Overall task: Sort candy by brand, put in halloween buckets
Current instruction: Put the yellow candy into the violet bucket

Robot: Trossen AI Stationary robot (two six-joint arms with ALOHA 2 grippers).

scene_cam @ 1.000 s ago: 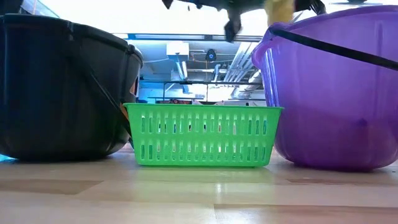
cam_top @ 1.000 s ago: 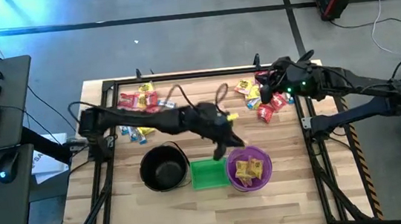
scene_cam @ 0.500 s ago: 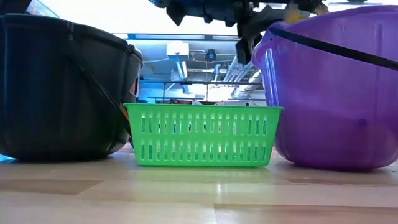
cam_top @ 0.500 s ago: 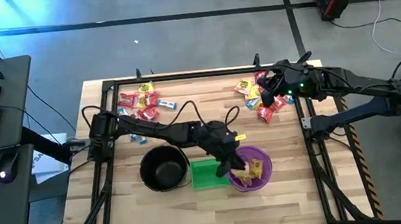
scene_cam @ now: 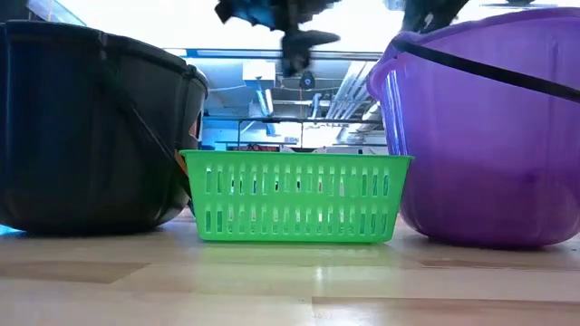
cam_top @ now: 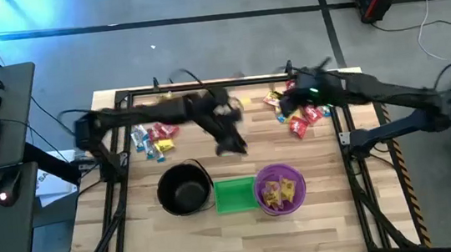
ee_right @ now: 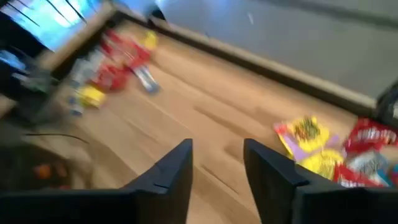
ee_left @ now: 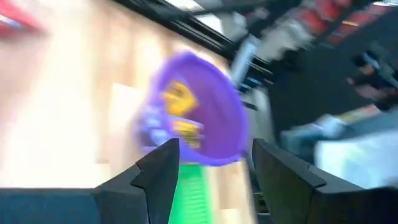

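Your left gripper (cam_top: 229,146), jaws apart and empty, leaves the purple bucket (cam_top: 280,189) after dropping yellow candy (cam_top: 279,192); right gripper (cam_top: 284,107), jaws parted, hovers over its pile (cam_top: 298,117).

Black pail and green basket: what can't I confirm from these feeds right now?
- Black pail: high view shows only a dark interior; low view sees only its wall.
- Green basket: the slatted wall screens the floor in the low view.
- Left claw: motion-blurred in the high view.
- Candy brands: wrappers too small to read.
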